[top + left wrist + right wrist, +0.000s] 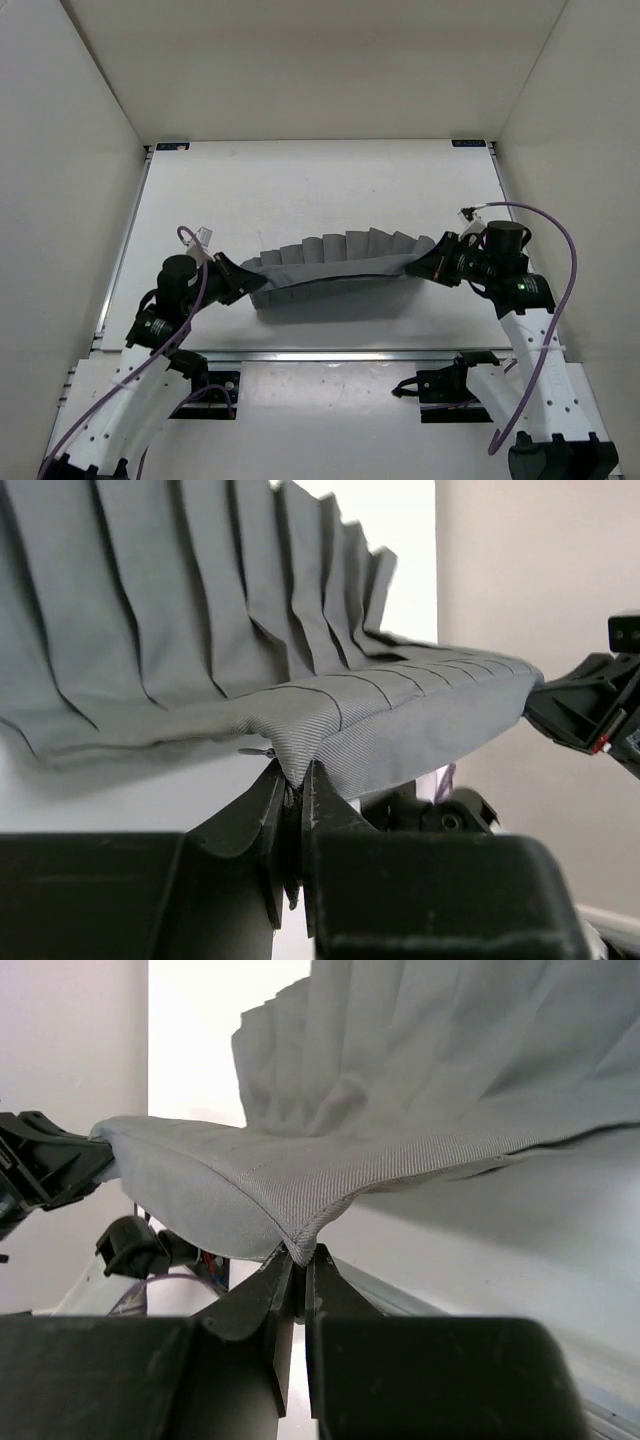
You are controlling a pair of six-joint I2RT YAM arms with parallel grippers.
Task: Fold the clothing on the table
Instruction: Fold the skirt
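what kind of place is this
Likely a robot test cell, not a home: a white table with metal rails, plain white walls boxing it in, and a left arm and right arm bolted at its near edge, holding grey clothing.

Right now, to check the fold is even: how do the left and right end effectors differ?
The left end effector pinches the left end of the clothing and points right; the right end effector pinches its right end and points left. In the top view, the right one sits slightly farther up the table than the left one. Both are shut on the same raised edge, stretched between them.
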